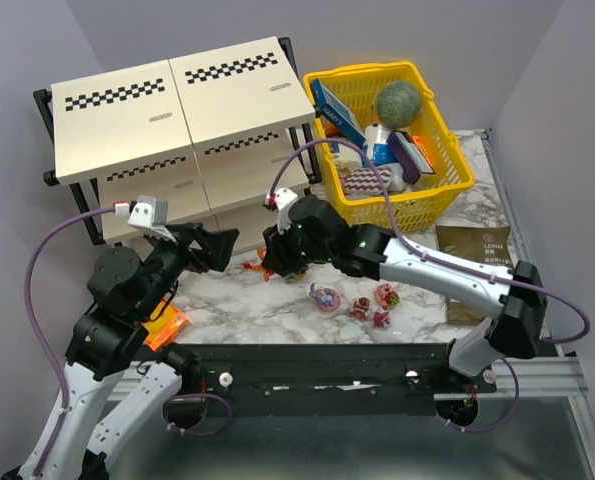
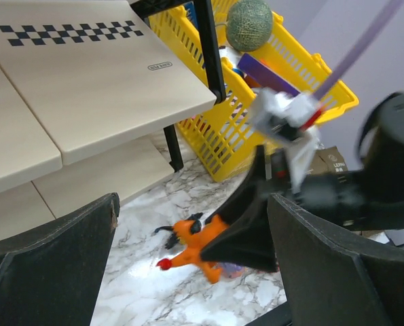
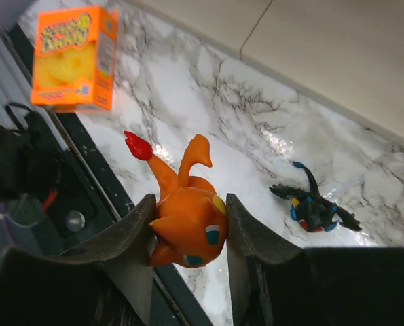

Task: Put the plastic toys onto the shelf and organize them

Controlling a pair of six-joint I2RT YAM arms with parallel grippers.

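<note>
The right gripper (image 3: 190,234) is closed partway on the orange toy (image 3: 188,217), one finger pressed to each flank and the red-tipped tail sticking out to the left. From the wrist view it is hard to say whether the toy's feet touch the marble table (image 1: 247,310) or hang just above it. This grip sits in front of the shelf (image 1: 177,110), near its lowest tier and close to its right front post. The black-and-yellow winged toy (image 3: 314,207) lies on the marble just beside the held toy, on the shelf side and apart from the fingers. The left gripper (image 1: 217,245) hangs with its jaws spread wide and holding nothing, just left of the right one and pointed toward it, so the gap between the two is tight. Four small pink and red toys (image 1: 360,307) are clustered on open marble to the right, near the table's front rail, with bare surface between them and the shelf. A yellow basket (image 1: 447,190) stands close by the shelf's right side. An orange packet (image 3: 72,58) lies at the near edge under the left arm.
</note>
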